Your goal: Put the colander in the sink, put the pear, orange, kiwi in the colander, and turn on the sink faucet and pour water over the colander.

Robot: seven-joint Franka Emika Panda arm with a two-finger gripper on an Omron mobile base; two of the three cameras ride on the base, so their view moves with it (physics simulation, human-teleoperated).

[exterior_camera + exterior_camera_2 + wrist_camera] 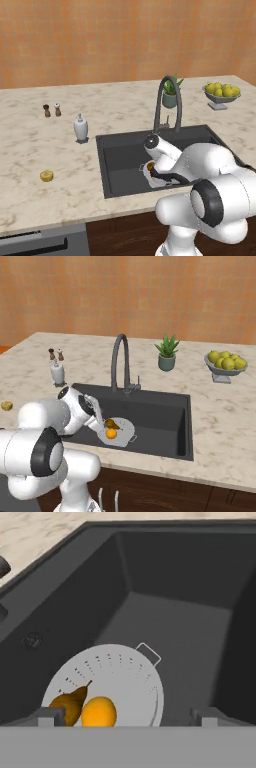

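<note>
A pale marbled counter point(30, 145) runs under an orange tiled wall, with the dark grey sink point(165, 622) sunk into it.

The gripper point(127, 717) hangs low inside the basin with its jaws spread wide and nothing between them; its fingertips point(50, 716) stand well apart at either side of the hand view. Just beneath and ahead of it the colander point(130, 682) sits on the sink floor, near the front wall of the basin. Inside the colander, closest to the gripper, lie the orange point(99, 711) and the pear point(67, 704), touching each other, the pear's stem pointing away from the tool. One small handle of the colander sticks out on the far side from the gripper.

Beyond the colander the sink floor is bare up to the back wall. Behind that wall rises the sink faucet point(120, 358), its arched spout curving over the basin; no stream shows from it.

Well off to the gripper's left, out on the counter, the kiwi point(46, 175) lies alone. Farther back on that side stand a white soap dispenser point(80, 128) and two small shakers point(52, 110). Far to the right are a potted plant point(167, 353) and a grey footed bowl of lemons point(226, 365).
</note>
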